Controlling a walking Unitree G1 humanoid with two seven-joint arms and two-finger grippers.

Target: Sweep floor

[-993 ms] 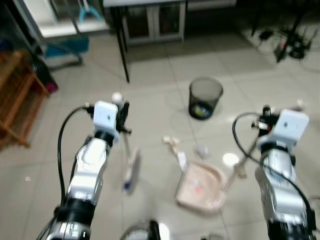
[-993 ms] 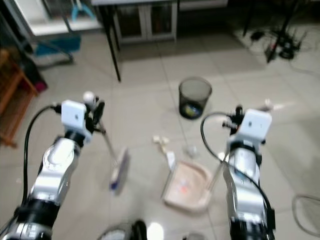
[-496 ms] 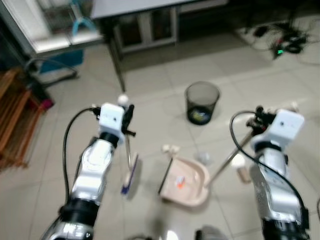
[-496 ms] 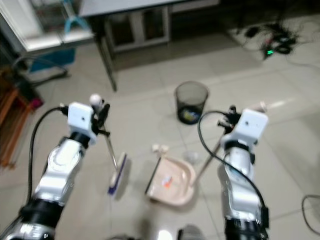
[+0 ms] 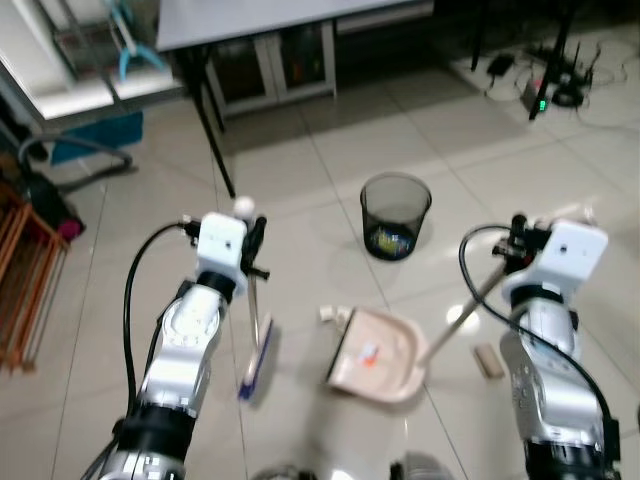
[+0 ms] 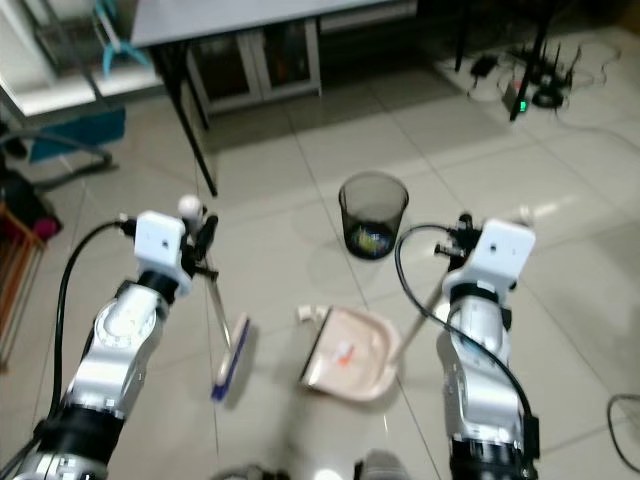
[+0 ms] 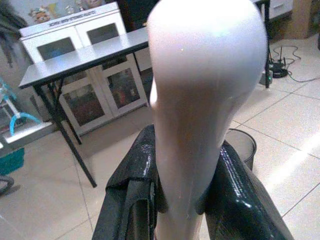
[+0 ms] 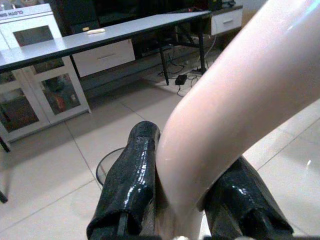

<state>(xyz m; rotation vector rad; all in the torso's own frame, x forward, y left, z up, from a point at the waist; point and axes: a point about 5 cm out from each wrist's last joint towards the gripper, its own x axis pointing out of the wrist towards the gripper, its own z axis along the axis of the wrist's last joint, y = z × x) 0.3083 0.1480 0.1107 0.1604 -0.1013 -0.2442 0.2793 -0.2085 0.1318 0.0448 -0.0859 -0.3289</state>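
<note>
Two tools are working together: the left gripper point(image 7: 180, 200) is clamping the broom point(image 5: 255, 345) left of the dustpan point(image 5: 378, 355), whose handle the right gripper point(image 8: 185, 200) is pinching, so the dustpan's lip should be staying flat for short strokes to push the scrap point(image 5: 332, 314) at its far edge inward.

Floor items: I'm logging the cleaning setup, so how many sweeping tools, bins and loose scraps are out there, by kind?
Brooms: 1
Dustpans: 1
Bins: 1
Loose scraps on the floor: 2
Total: 5
</note>
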